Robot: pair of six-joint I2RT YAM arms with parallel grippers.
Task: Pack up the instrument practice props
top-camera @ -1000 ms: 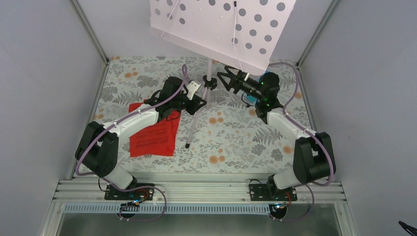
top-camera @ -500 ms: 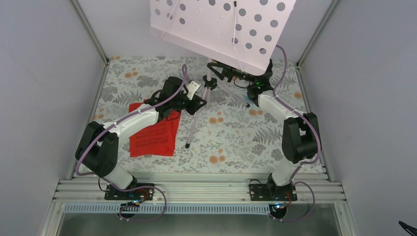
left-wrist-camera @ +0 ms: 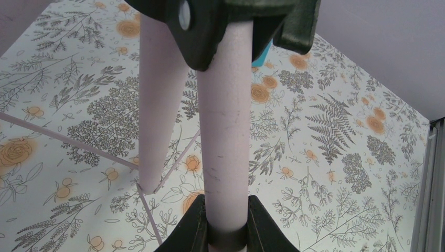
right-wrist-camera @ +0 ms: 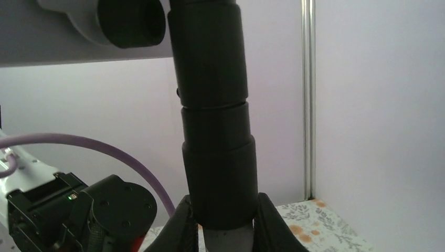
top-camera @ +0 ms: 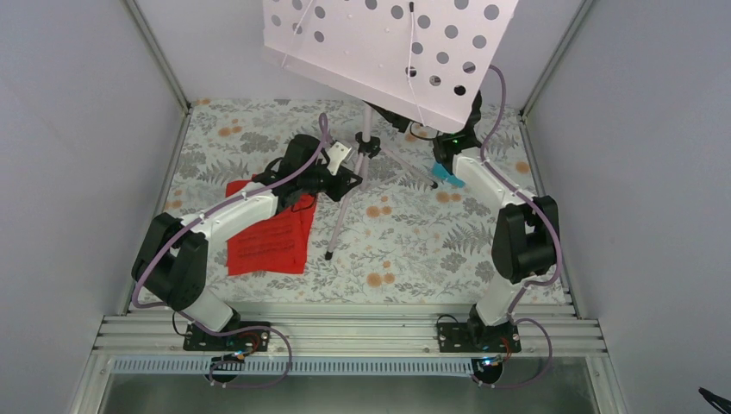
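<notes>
Hold on music stand (top-camera: 392, 60) at two pts, prob to steady it for folding: left gripper (left-wrist-camera: 225, 231) clamps pale tube (left-wrist-camera: 223, 131), right gripper (right-wrist-camera: 223, 223) clamps black neck (right-wrist-camera: 215, 131) rising above it.

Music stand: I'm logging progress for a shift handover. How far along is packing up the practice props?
Done: nothing looks packed. The music stand stands on its tripod, desk up. In hand: the left gripper clamps its pale pole, the right gripper its black upper tube. Left: folding the stand, then gathering the red sheets and turquoise metronome, both on the table.
</notes>
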